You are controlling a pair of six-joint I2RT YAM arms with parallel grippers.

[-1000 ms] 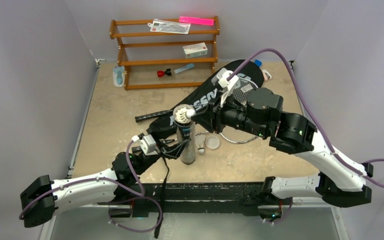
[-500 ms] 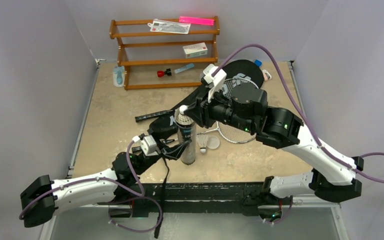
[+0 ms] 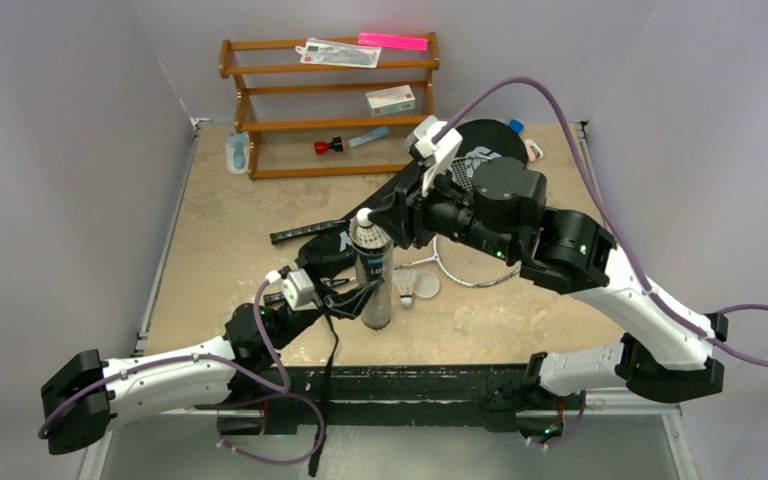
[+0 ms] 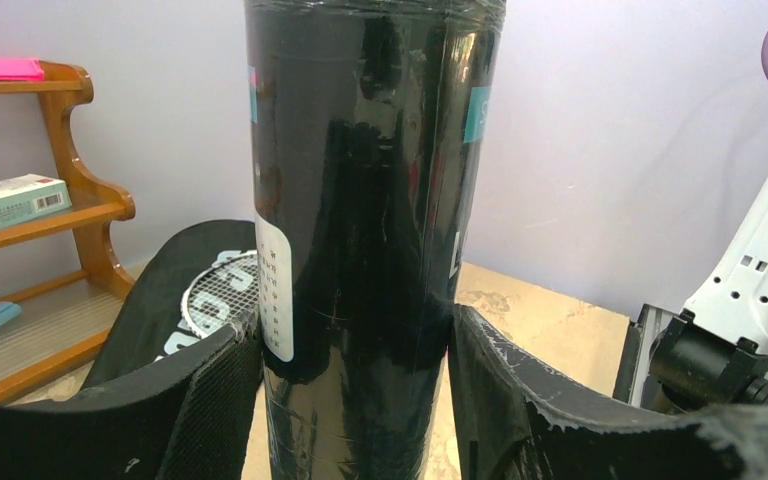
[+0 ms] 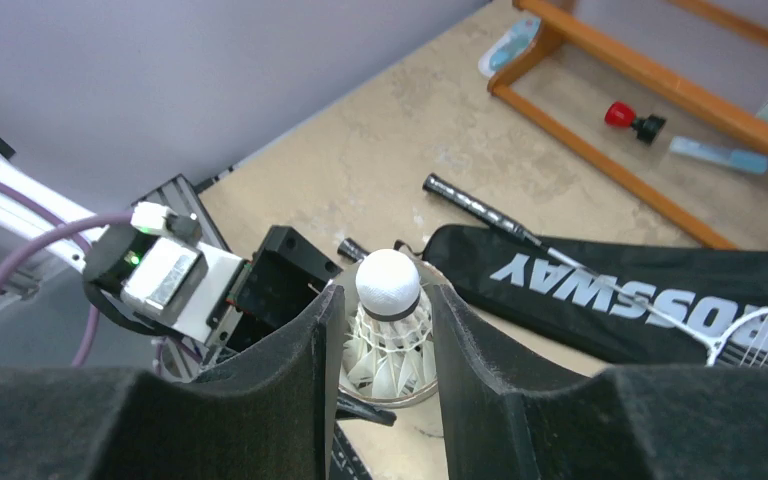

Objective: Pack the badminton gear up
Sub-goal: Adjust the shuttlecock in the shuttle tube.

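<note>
My left gripper [image 3: 360, 292] is shut on the dark tube [image 3: 375, 285] and holds it upright near the table's front; in the left wrist view both fingers press the tube [image 4: 360, 200]. My right gripper [image 3: 388, 218] is above the tube's mouth. Its fingers sit on either side of a white shuttlecock [image 5: 388, 310], cork up, with the feathers down in the tube's open rim. A second shuttlecock [image 3: 407, 290] lies on the table. The black CROSSWAY bag [image 5: 640, 300] lies behind. A silver racket lies across it, handle [image 5: 470, 203] to the left.
A clear round lid [image 3: 426, 286] lies by the loose shuttlecock. The wooden rack [image 3: 330, 120] stands at the back with a white box [image 3: 390, 100], a pink strip [image 3: 393, 41] and a red-capped item [image 3: 322, 146].
My right gripper rose a little and opened wider around the shuttlecock at the tube's mouth; the feathers sit inside the rim. The left gripper and tube stayed still.
</note>
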